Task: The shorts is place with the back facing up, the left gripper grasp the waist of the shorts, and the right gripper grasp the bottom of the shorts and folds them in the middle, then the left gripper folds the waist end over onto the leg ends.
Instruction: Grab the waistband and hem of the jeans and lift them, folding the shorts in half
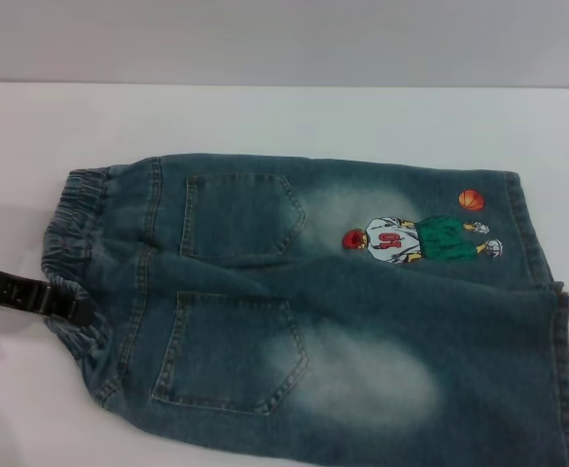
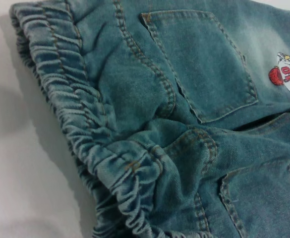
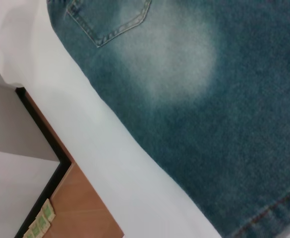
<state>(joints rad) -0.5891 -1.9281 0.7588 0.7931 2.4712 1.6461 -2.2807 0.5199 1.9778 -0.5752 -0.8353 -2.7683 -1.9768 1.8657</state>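
Shorts (image 1: 313, 302) clear of table's (image 1: 265, 117) near edge

Colours: faded blue denim on white.
Shorts (image 1: 313, 302): mid-blue denim, pale washed patches below both back pockets, tan-brown stitching. Embroidered figure (image 1: 422, 239): red head, white shirt with red number, green shorts; orange ball (image 1: 471, 199) above. Table (image 1: 265, 117) white. Left gripper (image 1: 70, 304) black. Floor (image 3: 78, 208) orange-brown, black edging.
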